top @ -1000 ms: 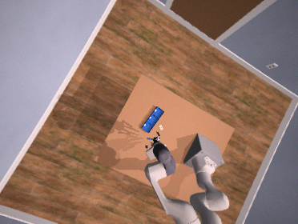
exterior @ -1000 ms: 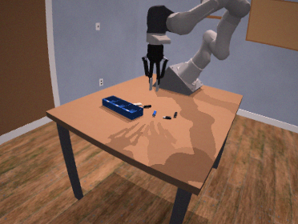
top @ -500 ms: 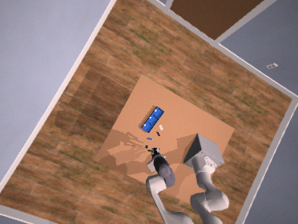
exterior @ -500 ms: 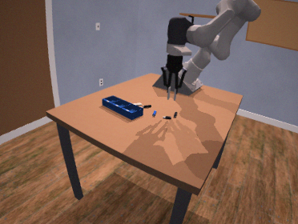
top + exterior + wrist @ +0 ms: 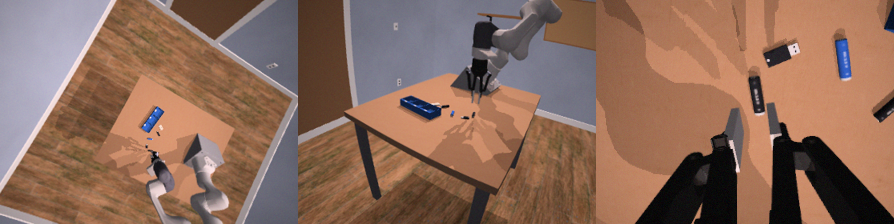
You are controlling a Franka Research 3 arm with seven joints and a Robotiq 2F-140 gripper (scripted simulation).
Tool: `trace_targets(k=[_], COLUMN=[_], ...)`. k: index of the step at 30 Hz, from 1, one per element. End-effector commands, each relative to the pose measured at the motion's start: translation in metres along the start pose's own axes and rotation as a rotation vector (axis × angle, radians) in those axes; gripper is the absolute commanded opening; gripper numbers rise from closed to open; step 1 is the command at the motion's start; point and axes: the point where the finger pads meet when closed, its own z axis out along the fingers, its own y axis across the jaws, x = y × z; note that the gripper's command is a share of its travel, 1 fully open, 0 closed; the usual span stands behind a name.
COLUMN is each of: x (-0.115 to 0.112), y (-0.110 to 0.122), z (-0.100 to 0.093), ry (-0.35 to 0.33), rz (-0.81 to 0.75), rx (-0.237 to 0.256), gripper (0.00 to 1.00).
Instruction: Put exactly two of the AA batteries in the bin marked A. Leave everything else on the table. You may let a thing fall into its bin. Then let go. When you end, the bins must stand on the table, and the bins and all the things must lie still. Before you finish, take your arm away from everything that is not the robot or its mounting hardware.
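We see a big brown tabletop (image 5: 418, 132) with dark shadows lying across it. Our arm (image 5: 522, 28) reaches out over it from its grey base (image 5: 460, 82) at the far side.

A long blue bin (image 5: 420, 107) with three boxes in a row sits on the tabletop, well apart from our jaws (image 5: 476, 98), off to the left in the outside view. We cannot read any letter on it from here.

Our jaws point down and hang above the tabletop. In the wrist view the jaws are spread just a little, with a narrow gap between the two grey fingertips, and nothing is between them. They hold nothing.

Now the small things. A thin black stick (image 5: 756, 94) with a pale end lies flat just in front of our fingertips, close but not touching. A bit farther out lies a short black stick (image 5: 781, 54) with a silver tip, tilted. To the right of that lies a blue stick (image 5: 842, 58), pointing away from us. At the right edge, a black piece (image 5: 885, 107) peeks in, partly cut off. All of them lie between our jaws and the bin.

We cannot tell from here which of these small things are the batteries.
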Motion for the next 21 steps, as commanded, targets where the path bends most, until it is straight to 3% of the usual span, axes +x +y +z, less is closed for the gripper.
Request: trace_targets(k=[1, 21], x=[0.0011, 0.0007], y=[0.0023, 0.0040], z=[-0.0002, -0.0002], ry=[0.005, 0.005], rz=[-0.001, -0.001], rx=[-0.002, -0.002], gripper=[0.17, 0.17])
